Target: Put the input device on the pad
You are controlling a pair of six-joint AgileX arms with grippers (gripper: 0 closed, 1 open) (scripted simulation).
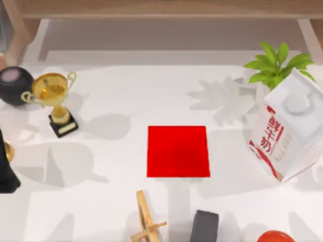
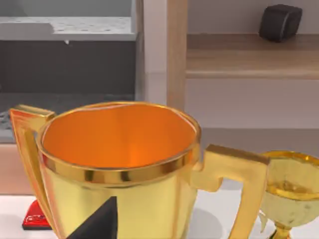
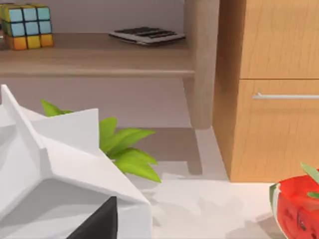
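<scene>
Top view: pad (image 1: 178, 151) flat at centre of table (image 1: 116, 166), bare. Dark grey object (image 1: 204, 227) at near edge, apart from pad; cannot tell if mouse. Left arm (image 1: 7, 169) at left edge.
Left wrist view: left tool (image 2: 99, 224) close against gold trophy (image 2: 117, 164); apart or together, cannot tell.
Right wrist view: right tool (image 3: 99, 224) over milk carton (image 3: 55, 164); state cannot tell.

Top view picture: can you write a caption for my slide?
Red pad mid-table, gold trophy at left, milk carton and plant at right, dark grey block at the near edge.
</scene>
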